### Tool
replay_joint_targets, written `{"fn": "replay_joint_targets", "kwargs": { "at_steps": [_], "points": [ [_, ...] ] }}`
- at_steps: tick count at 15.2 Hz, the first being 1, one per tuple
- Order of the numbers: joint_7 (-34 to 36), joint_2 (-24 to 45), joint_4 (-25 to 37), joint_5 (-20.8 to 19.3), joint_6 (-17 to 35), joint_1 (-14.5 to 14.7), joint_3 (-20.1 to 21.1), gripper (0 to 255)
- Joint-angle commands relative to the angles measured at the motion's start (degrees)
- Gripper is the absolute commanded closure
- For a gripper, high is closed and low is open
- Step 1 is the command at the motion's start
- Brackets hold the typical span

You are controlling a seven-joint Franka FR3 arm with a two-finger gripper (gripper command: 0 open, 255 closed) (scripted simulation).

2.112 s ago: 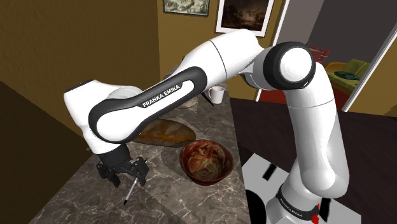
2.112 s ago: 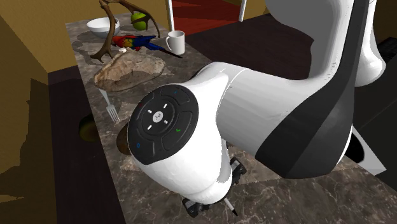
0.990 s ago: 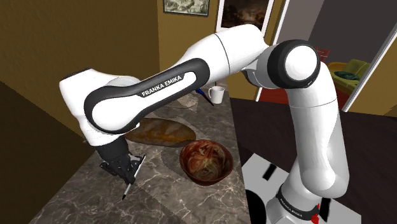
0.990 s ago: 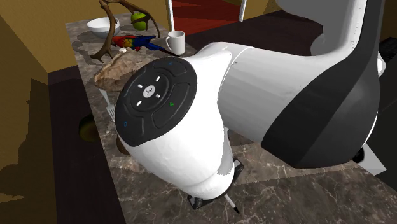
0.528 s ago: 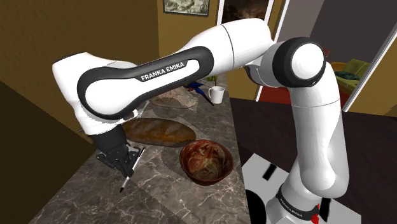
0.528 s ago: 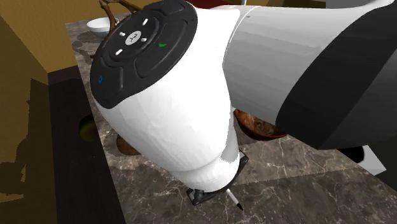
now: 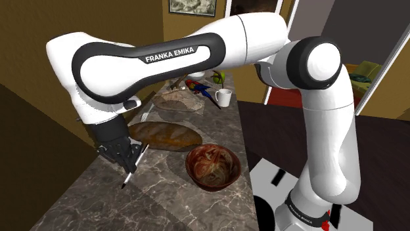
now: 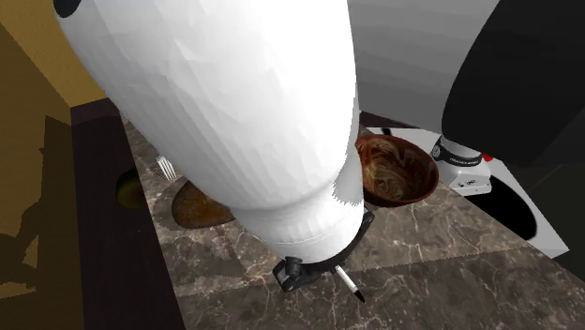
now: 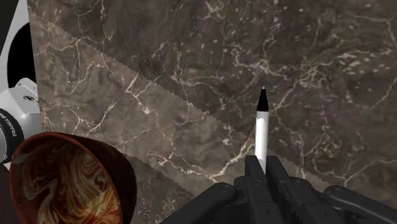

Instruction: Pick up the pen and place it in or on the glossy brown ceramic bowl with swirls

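Gripper: black fingers closed on the upper part of the pen, one on each side, both touching it (the wrist view shows the clasp plainly).
Pen: white barrel with a black pointed tip, sticking out past the fingertips, tip towards the counter. In the shoulder view it hangs slanted from the gripper, tip lowest. Whether the tip touches the marble cannot be told.
Bowl: glossy brown with lighter swirls inside, upright on the counter, nothing in it.
Pen to bowl: apart, with bare marble between them. In the shoulder view the pen is to the bowl's left, and in the second exterior view the bowl lies beyond the gripper, towards the stand.
Counter: dark brown marble with pale veins, long and narrow, running beside an ochre wall.
Arm: white with dark joints, arching from the stand over the counter, its forearm pointing down over the pen.
Stand: white box at the shoulder view's lower right, beside the bowl's end of the counter.
Other things: a brown oblong loaf just behind the gripper and bowl, a fork near the loaf, and farther along a white mug and a bright parrot figure.
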Motion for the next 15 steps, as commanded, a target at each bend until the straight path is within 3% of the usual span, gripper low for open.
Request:
{"fn": "replay_joint_targets", "kwargs": {
  "at_steps": [1,12,15],
  "points": [
    [0.0,-0.3,1.2,0.2,-1.4,0.1,0.1,255],
    [0.2,-0.3,9.8,0.4,-9.7,1.7,0.5,255],
    [-2.9,-9.8,-1.9,5.7,-6.0,-4.9,2.2,255]
  ]
}}
